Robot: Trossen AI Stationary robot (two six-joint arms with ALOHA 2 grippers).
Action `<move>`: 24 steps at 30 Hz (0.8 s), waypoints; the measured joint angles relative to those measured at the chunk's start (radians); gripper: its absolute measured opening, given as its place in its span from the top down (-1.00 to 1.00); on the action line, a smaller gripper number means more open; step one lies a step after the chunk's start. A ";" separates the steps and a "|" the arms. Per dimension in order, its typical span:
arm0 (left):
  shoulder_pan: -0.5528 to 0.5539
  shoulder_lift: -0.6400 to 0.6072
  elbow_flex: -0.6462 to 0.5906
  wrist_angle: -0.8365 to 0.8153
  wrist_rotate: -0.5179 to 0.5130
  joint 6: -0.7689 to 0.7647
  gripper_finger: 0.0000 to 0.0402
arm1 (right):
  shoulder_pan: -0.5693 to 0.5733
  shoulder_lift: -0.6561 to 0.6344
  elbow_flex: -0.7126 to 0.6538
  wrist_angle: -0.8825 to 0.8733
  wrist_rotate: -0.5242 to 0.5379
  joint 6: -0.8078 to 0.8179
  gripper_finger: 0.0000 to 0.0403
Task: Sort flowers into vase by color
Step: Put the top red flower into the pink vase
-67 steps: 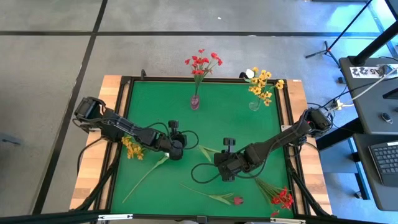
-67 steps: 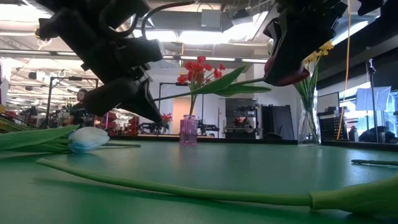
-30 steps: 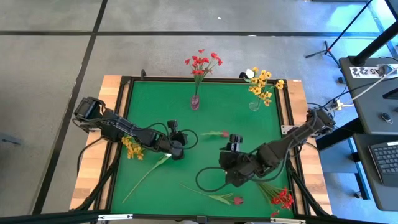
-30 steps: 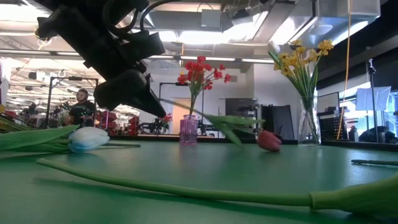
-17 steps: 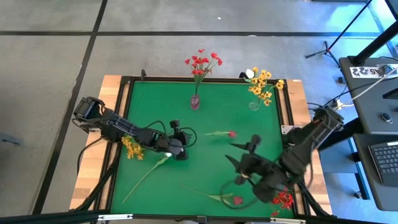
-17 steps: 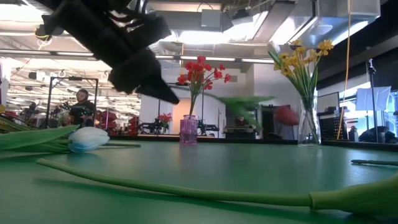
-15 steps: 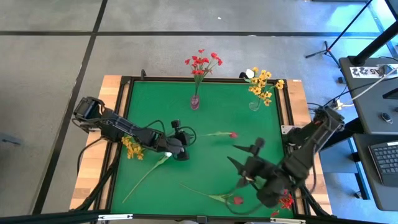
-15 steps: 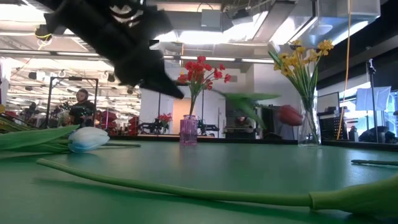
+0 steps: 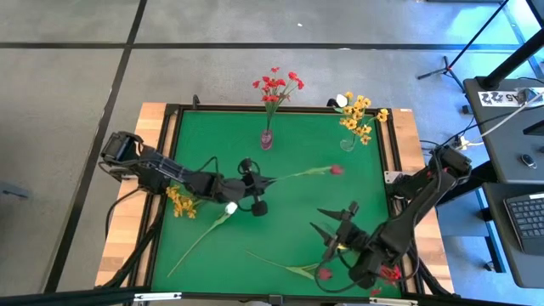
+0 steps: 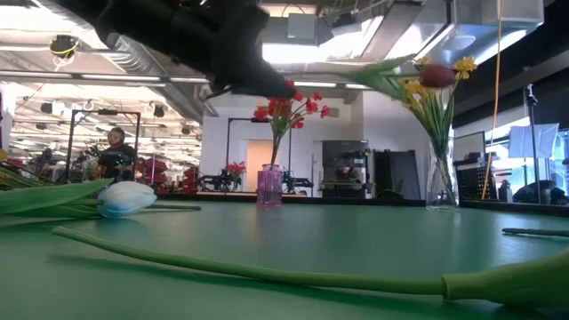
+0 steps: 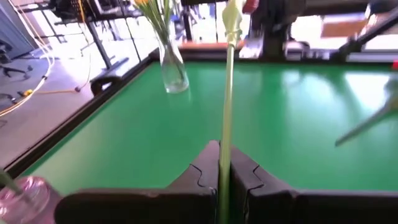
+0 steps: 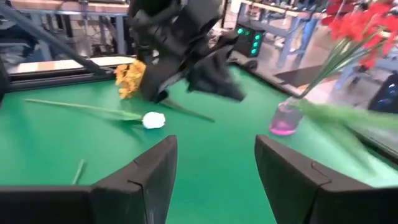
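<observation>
— Operator, your left gripper?
— Clamped on the green-stemmed dark red bud flower, raised above mid-table.
— Your right gripper?
— Spread wide, empty, near the front-right.

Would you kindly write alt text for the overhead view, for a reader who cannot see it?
Over a green table, the left claw is shut on the stem of a dark red bud flower, held out toward the clear vase of yellow flowers. The right claw hangs open near the front, above a fallen red bud.
</observation>
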 joint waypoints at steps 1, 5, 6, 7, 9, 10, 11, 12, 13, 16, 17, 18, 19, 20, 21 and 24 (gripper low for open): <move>0.006 0.000 0.000 0.019 0.007 0.000 1.00 | 0.000 0.000 -0.019 0.047 -0.007 -0.021 -0.07; 0.027 0.000 0.000 0.083 0.055 0.000 1.00 | -0.020 0.000 -0.075 0.273 -0.133 -0.180 -0.07; 0.031 0.000 0.000 0.100 0.066 0.000 1.00 | -0.028 0.000 -0.089 0.338 -0.186 -0.234 -0.07; 0.035 0.000 0.000 0.116 0.075 0.000 1.00 | -0.038 0.001 -0.104 0.408 -0.238 -0.292 -0.07; 0.042 0.000 0.000 0.149 0.099 0.000 1.00 | -0.060 0.001 -0.139 0.577 -0.347 -0.410 -0.07; 0.047 0.000 0.000 0.168 0.117 0.000 1.00 | -0.072 0.001 -0.160 0.658 -0.389 -0.462 -0.07; 0.050 -0.001 0.000 0.185 0.136 0.000 1.00 | -0.084 0.000 -0.183 0.735 -0.419 -0.512 -0.07; 0.051 -0.007 0.000 0.192 0.151 0.001 1.00 | -0.094 0.001 -0.206 0.806 -0.437 -0.554 -0.07; 0.054 -0.009 0.000 0.205 0.163 0.000 1.00 | -0.104 0.001 -0.229 0.873 -0.441 -0.589 -0.07; 0.055 -0.028 0.000 0.218 0.175 0.020 1.00 | -0.128 0.001 -0.307 1.056 -0.435 -0.670 -0.07; 0.053 -0.036 0.000 0.221 0.177 0.025 1.00 | -0.135 0.001 -0.340 1.125 -0.432 -0.690 -0.07; 0.052 -0.046 0.000 0.229 0.177 0.026 1.00 | -0.142 0.001 -0.373 1.200 -0.433 -0.709 -0.07; 0.052 -0.060 0.000 0.230 0.177 0.027 1.00 | -0.149 0.001 -0.405 1.279 -0.440 -0.719 -0.07; 0.052 -0.072 0.000 0.229 0.181 0.027 1.00 | -0.157 0.001 -0.439 1.357 -0.443 -0.734 -0.07; 0.052 -0.082 0.000 0.229 0.195 0.027 1.00 | -0.165 0.001 -0.475 1.431 -0.449 -0.748 -0.07; 0.050 -0.105 0.000 0.236 0.242 0.025 1.00 | -0.192 0.001 -0.576 1.687 -0.453 -0.820 -0.07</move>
